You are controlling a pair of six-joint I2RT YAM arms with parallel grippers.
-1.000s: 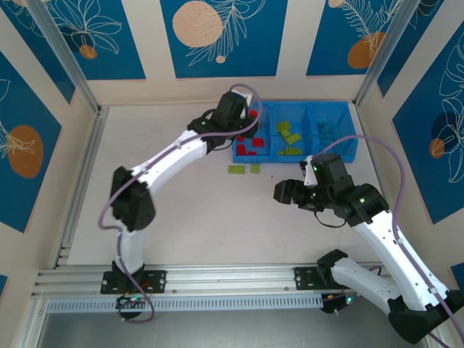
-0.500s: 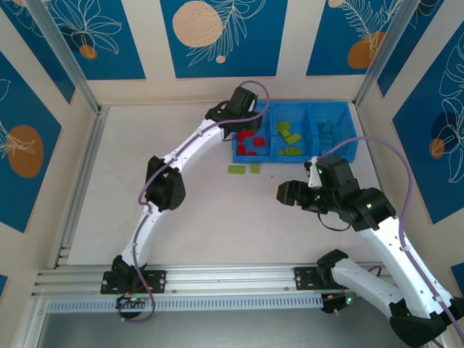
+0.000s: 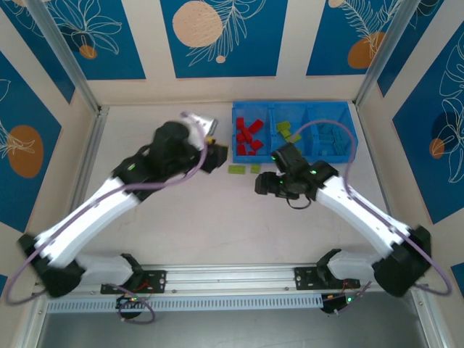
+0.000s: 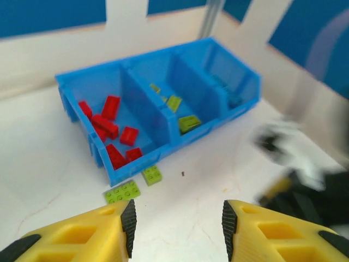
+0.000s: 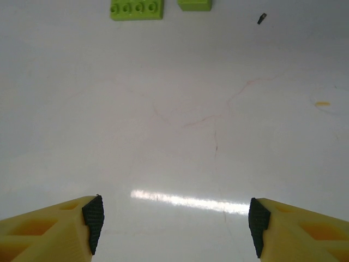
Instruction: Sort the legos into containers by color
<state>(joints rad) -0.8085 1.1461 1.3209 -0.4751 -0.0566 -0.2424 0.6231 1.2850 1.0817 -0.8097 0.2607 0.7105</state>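
Since half a second earlier, the left end effector (image 3: pixel 214 154) had drawn back from the tray's red compartment, and the right end effector (image 3: pixel 259 185) had moved down and left toward the loose bricks. In the left wrist view we saw the left end effector (image 4: pixel 177 229) released, its yellow fingers spread with nothing between them, hanging over the bench (image 3: pixel 188 210) just left of the tray (image 3: pixel 290 106). The right end effector (image 5: pixel 174 224) was likewise released and empty, above bare bench (image 5: pixel 174 109).

Ahead of it lay a long green brick (image 5: pixel 137 9) and a small green brick (image 5: pixel 194 4), side by side on the bench just in front of the tray's front wall (image 4: pixel 117 173); we saw the same long brick (image 3: pixel 236 170) (image 4: pixel 122 191) and small brick (image 3: pixel 255 168) (image 4: pixel 152 174) in the other views.

In the tray, red bricks (image 3: pixel 248 138) (image 4: pixel 112 128) filled the left compartment, lime-green bricks (image 3: pixel 286 130) (image 4: pixel 182 117) the middle, and light blue bricks (image 3: pixel 330 135) the right.
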